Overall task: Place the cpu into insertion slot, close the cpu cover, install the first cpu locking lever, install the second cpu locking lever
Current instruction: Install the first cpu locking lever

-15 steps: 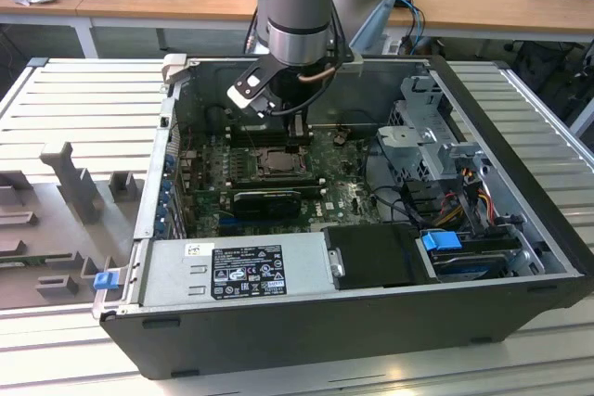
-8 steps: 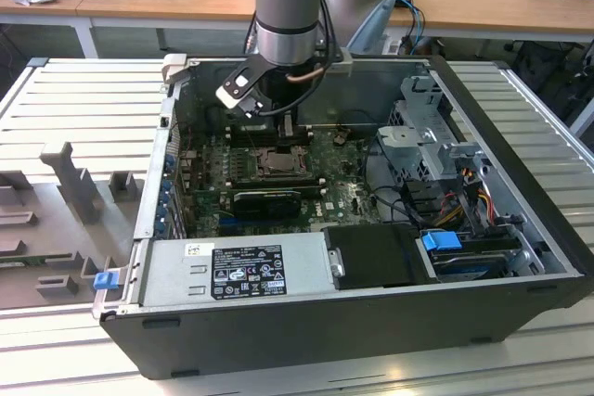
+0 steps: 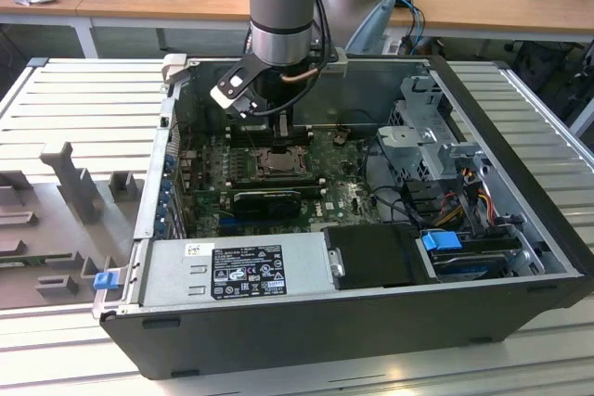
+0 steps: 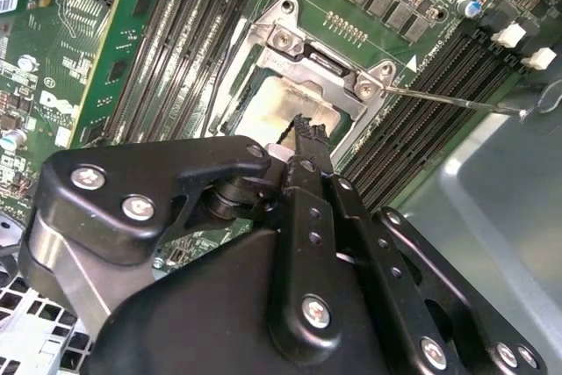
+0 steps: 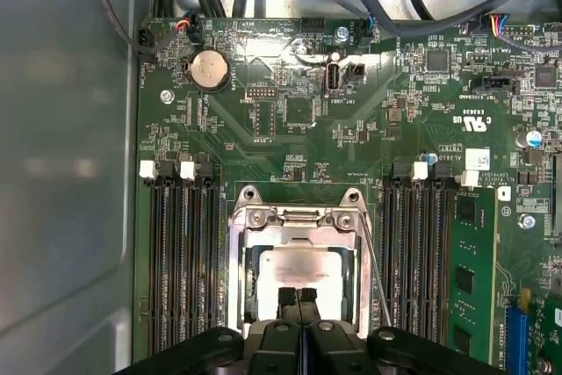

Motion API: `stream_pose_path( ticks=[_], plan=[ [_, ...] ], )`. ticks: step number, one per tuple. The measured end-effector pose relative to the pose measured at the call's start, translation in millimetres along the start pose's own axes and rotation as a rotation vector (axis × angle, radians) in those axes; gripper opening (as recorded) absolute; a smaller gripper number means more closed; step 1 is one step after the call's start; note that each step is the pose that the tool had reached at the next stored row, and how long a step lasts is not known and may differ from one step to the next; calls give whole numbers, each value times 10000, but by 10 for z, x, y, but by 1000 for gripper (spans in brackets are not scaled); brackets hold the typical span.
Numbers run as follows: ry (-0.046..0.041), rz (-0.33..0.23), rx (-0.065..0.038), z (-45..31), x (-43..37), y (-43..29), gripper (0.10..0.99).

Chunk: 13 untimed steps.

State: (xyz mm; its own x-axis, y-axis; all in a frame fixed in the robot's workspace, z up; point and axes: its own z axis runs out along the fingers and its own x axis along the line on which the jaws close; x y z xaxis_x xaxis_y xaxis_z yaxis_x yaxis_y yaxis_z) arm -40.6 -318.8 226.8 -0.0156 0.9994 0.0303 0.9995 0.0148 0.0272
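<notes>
Open computer case (image 3: 371, 326), black sheet-metal walls, lying on a ribbed grey table (image 3: 74, 99). The arm (image 3: 283, 6) reaches down into it from above. Around the work area in the exterior view: one silver power supply (image 3: 232, 271) along the near wall, a bare-metal drive cage (image 3: 422, 127) toward the exterior view's right, and a bundle of coloured cables (image 3: 464, 197) beside it. None of them crosses the arm's path. The green circuit board (image 5: 299, 129) carries one round silver coin cell (image 5: 209, 68) and two banks of long black memory slots (image 5: 184, 252), one on each side of the insertion slot (image 5: 235, 256), with four white latch tabs visible at their ends. The slot has a square, bright metal rim. The cpu (image 5: 299, 268) sits inside it, flat, its pale beige metal top dull and smooth. The cpu cover (image 5: 303, 233), a thin grey framed plate, lies down around the chip, which shows through its window. Two screw heads (image 4: 281, 39) sit at the cover's corners. One thin wire lever (image 5: 378, 270) runs slantwise just beside the socket, out over the neighbouring memory slots. The gripper (image 5: 298, 294), made of black bolted linkage, hangs directly over the chip's edge with its two fingers pressed together and nothing between them. Whether the tips touch the metal I cannot tell.
</notes>
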Motion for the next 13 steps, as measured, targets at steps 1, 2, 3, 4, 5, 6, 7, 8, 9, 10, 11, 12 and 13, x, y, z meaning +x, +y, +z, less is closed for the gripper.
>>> stream_pose_path(
  ticks=[1,2,3,4,5,6,7,8,9,10,11,12,13],
  plan=[
    [2,0,-1,-35,2,1,106],
    [0,0,-1,-45,2,2,106],
    [0,0,-1,-54,2,2,106],
    [0,0,-1,-65,3,2,106],
    [0,0,-2,-77,3,3,106],
    [0,0,-1,-103,4,3,106],
    [0,0,-1,-116,4,4,106],
    [1,0,-2,-126,5,4,106],
    [0,0,-1,-132,5,4,106],
    [0,0,-1,-135,5,4,106],
    [1,0,-2,-139,5,4,106],
    [0,0,-1,-143,5,4,106],
    [0,0,-1,-151,5,4,106]
  ],
)
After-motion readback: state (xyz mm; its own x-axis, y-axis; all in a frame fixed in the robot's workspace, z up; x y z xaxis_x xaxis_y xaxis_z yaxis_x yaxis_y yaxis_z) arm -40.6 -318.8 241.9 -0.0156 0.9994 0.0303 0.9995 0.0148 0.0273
